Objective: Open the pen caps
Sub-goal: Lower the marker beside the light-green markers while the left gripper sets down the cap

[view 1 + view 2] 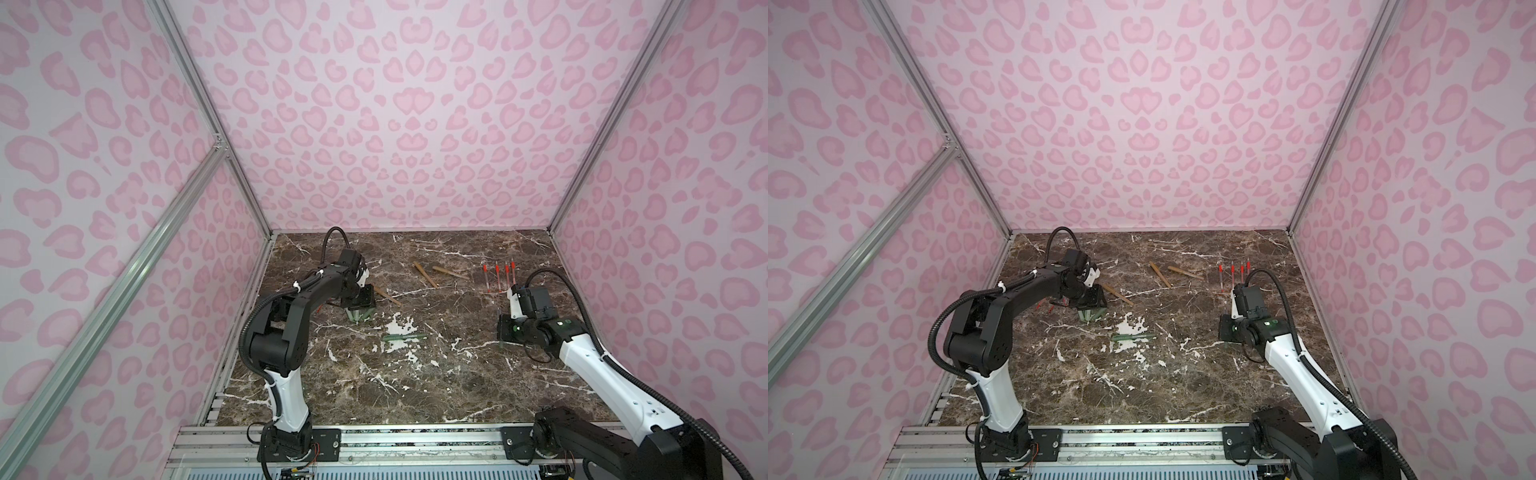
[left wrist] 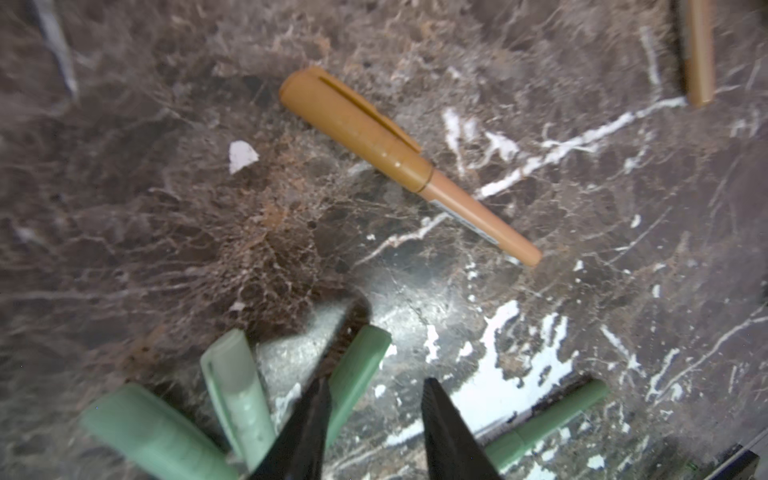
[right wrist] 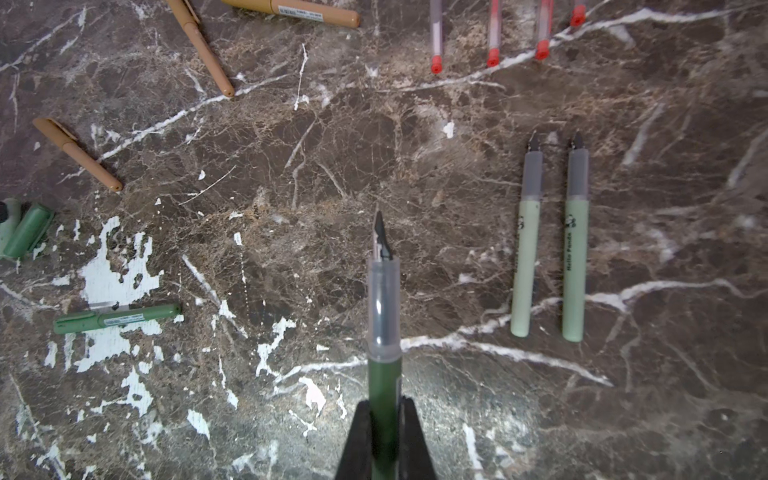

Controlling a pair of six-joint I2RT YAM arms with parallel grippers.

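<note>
The right gripper (image 3: 384,415) clamps an uncapped green pen (image 3: 384,307); the left gripper (image 2: 376,403), released, could nudge loose green caps (image 2: 237,386) rolling.

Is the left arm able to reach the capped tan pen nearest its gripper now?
Probably yes. The left gripper stands open, and the tan pen lies just ahead on bare marble with nothing between; the green caps lie beside its fingers, not across the path.

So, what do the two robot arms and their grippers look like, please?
Both the left arm and right arm mix black joints with white shells, and a black ribbed cable runs along each. The left gripper and right gripper have black, tapered fingers.
</note>
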